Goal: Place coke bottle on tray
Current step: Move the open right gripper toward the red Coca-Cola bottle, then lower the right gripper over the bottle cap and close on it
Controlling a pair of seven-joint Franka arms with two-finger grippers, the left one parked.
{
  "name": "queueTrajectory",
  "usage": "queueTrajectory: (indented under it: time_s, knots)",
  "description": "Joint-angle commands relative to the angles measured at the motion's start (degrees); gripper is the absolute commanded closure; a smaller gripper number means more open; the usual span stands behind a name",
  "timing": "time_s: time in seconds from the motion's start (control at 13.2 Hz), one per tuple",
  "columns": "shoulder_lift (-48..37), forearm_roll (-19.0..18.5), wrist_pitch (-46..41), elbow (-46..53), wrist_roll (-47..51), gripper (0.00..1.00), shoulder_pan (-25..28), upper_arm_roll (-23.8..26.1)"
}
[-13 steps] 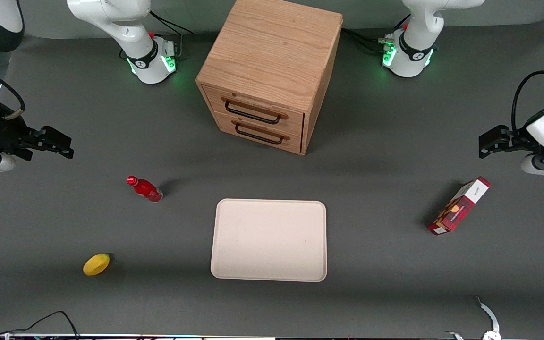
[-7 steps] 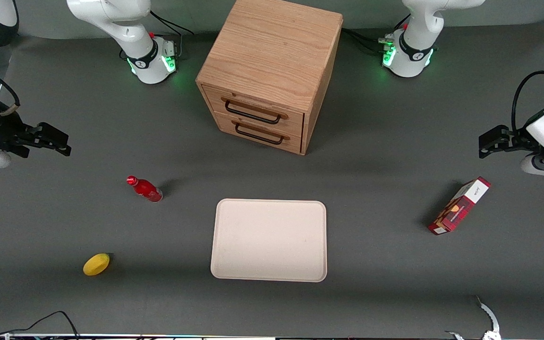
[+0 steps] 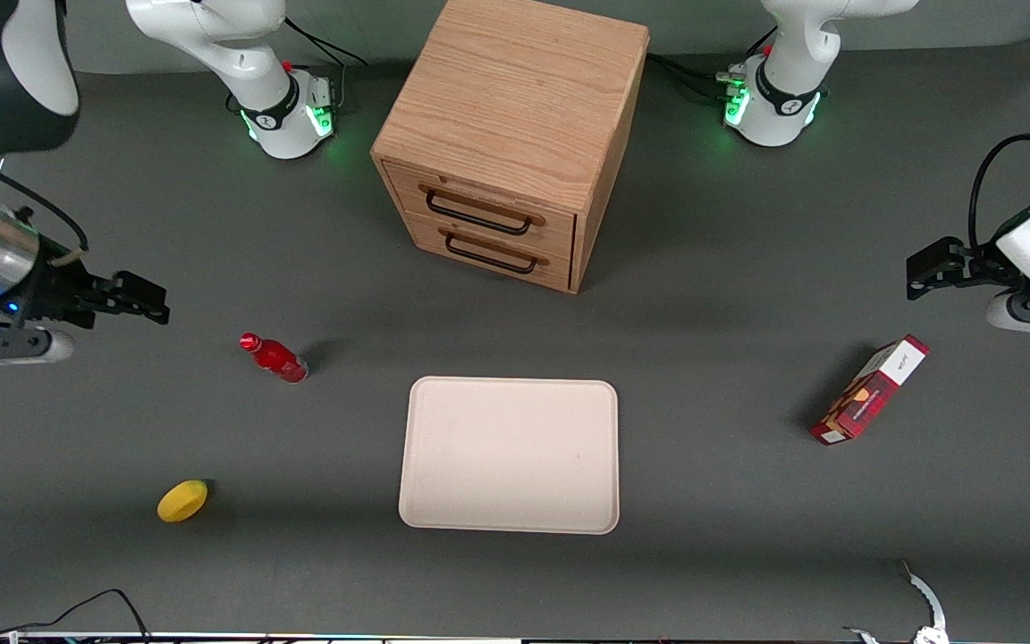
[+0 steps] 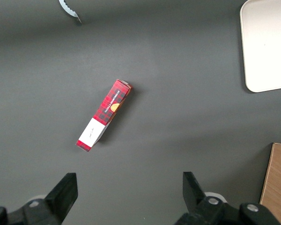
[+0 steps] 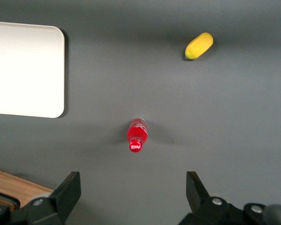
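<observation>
Even, diffuse overhead light, soft shadows on the matte gray table [image 3: 747, 537], sharp focus throughout.

The gripper [image 5: 133, 192] is held above the dark grey surface [image 5: 234, 117] with its fingers [image 5: 68, 190] spread wide apart and nothing between them. The coke bottle [image 5: 136, 133] is seen standing on the surface, clear of the fingers. The tray [image 5: 25, 70] is well apart from the bottle. A yellow lemon [image 5: 199, 45] is also noted, apart from both. A wooden cabinet [image 5: 14, 187] is partly seen beside one finger.
</observation>
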Motion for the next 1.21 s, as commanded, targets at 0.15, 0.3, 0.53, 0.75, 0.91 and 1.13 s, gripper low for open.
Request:
queueTrajectory:
  time_s: [0.15, 0.3, 0.53, 0.75, 0.91, 1.13]
  knots:
    - [-1.51, 3.21, 7.08, -11.22, 1.13, 0.0, -0.18, 1.94]
    - [-3.35, 3.04, 12.51, -17.28, 1.31, 0.0, 0.35, 2.21]
    - [-4.15, 2.78, 18.06, -24.06, 1.22, 0.01, 0.26, 2.39]
    - [-6.17, 2.16, 26.84, -32.93, 0.78, 0.01, -0.18, 2.47]
    - [-5.91, 1.38, 30.45, -35.58, 0.6, 0.02, -0.18, 2.47]
    - [-5.38, -0.39, 33.45, -37.7, 0.43, 0.02, -0.18, 2.47]
